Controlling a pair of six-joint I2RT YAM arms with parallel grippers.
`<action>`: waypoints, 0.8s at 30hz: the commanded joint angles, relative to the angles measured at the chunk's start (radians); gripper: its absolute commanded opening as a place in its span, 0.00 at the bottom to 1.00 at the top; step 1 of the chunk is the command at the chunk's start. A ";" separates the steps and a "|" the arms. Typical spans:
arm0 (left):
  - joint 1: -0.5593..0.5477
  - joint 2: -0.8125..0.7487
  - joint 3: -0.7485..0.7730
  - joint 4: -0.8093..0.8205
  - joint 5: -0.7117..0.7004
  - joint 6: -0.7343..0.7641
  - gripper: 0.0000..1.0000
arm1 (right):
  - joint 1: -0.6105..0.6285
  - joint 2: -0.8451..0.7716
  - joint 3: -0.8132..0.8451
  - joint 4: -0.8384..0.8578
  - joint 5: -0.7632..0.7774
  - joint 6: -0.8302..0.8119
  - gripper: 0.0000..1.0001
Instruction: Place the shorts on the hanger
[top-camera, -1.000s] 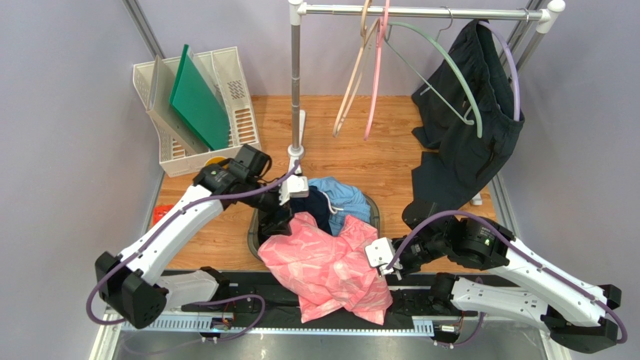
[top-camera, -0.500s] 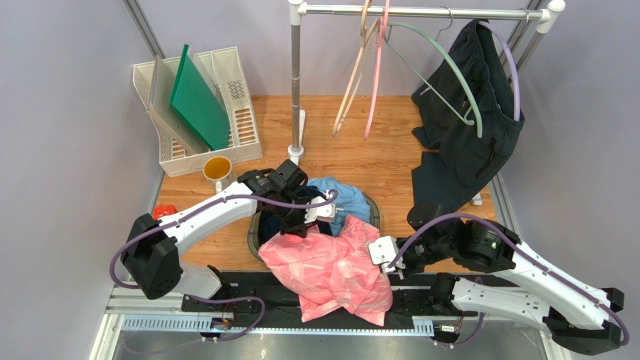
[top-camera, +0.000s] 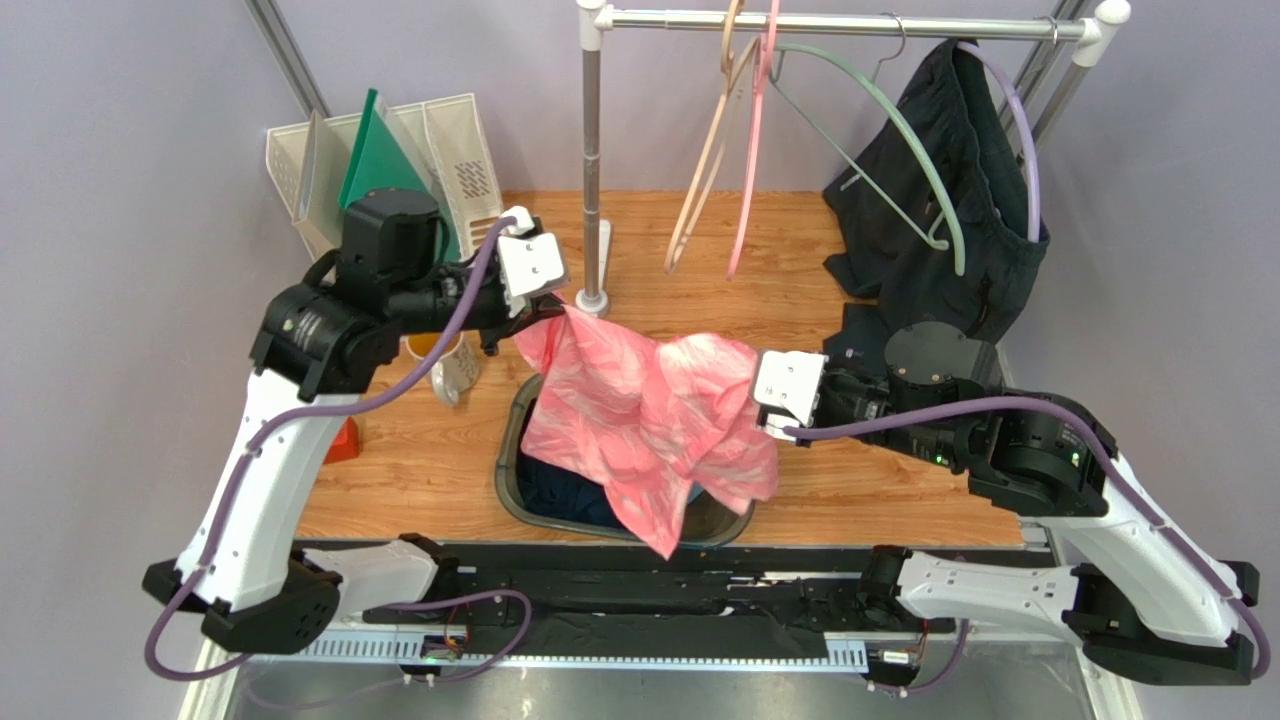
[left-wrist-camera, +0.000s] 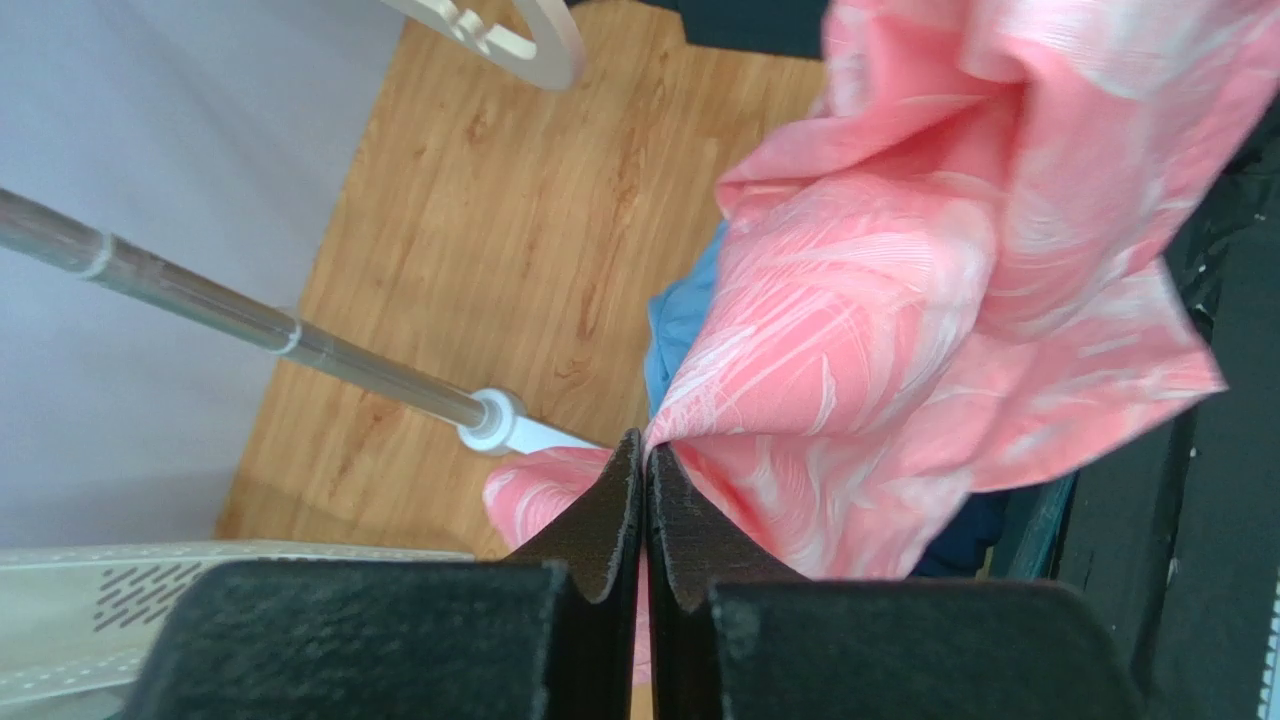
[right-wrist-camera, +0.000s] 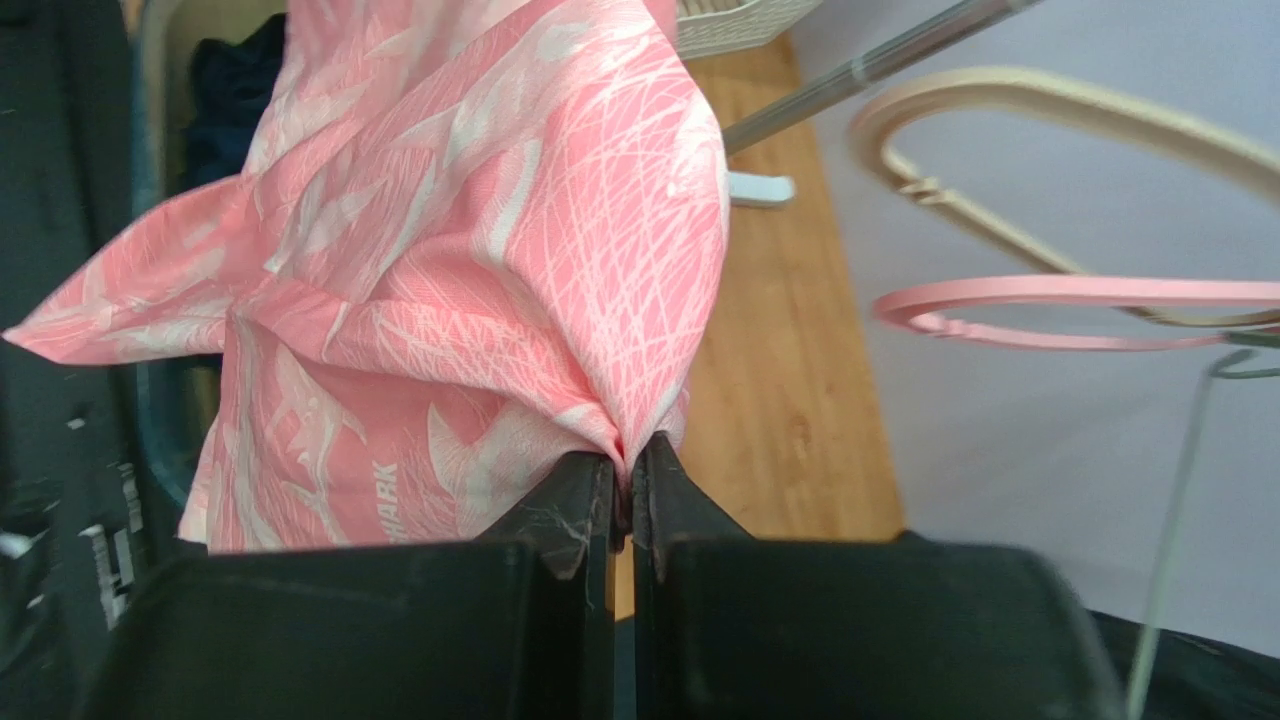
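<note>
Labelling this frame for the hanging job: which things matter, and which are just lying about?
In the job: shorts, pinched by left gripper and right gripper; sage-green hanger on the rail.
Lying about: pink hanger, beige hanger, navy garment, white file tray, green board.

Both arms are held high with bent elbows. The left arm reaches up and inward, and the left gripper has its fingers pinched tight on the shorts. The right arm folds leftward, and the right gripper is pinched on the opposite edge, well apart from the left.
</note>
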 joint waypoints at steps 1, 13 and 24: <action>-0.001 -0.021 -0.030 -0.031 -0.012 -0.041 0.00 | -0.007 0.018 -0.007 0.074 0.116 -0.154 0.00; -0.363 -0.116 -0.749 -0.014 -0.089 0.275 0.11 | -0.002 -0.180 -0.612 -0.100 -0.180 -0.281 0.90; -0.258 -0.138 -0.569 -0.210 0.068 0.227 0.42 | -0.025 -0.157 -0.516 0.053 -0.083 -0.042 0.87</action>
